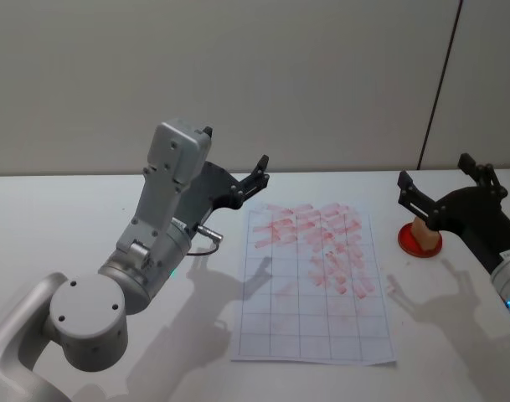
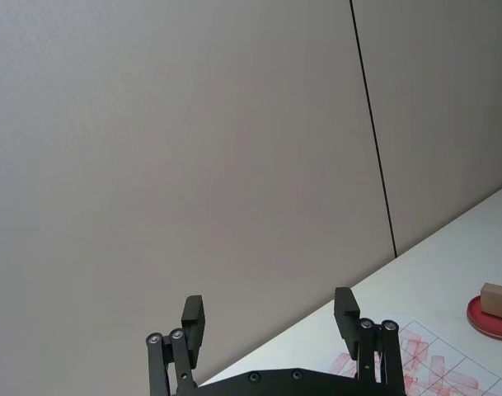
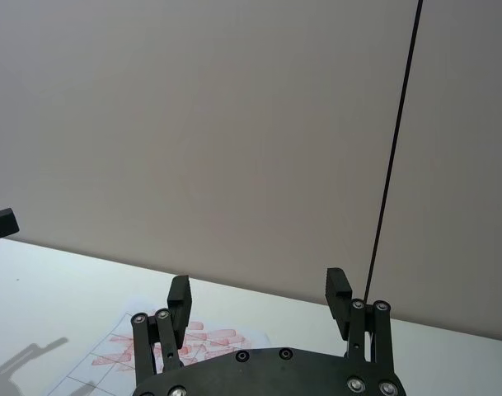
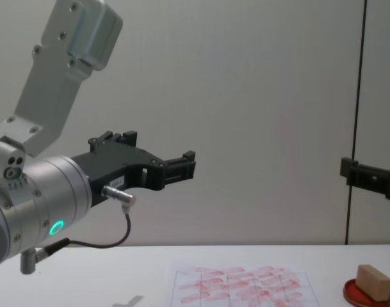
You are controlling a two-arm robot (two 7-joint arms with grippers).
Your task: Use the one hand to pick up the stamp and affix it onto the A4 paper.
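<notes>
The stamp [image 1: 419, 229] is a small tan wooden block standing on a round red ink pad [image 1: 420, 244] at the table's right; the chest view shows the stamp [image 4: 373, 281] clearly. My right gripper [image 1: 433, 169] hovers open above and just in front of it, partly covering it from the head camera, and holds nothing. The A4 paper [image 1: 313, 285], a gridded sheet with red prints in its upper cells, lies mid-table. My left gripper [image 1: 234, 146] is raised open over the table left of the paper's far corner. Seen from the left wrist, the stamp [image 2: 498, 301] sits far off.
A pale wall with a dark vertical seam [image 1: 439, 84] runs along the back of the white table [image 1: 70, 218]. The left arm's grey elbow [image 1: 87, 322] fills the near left of the table.
</notes>
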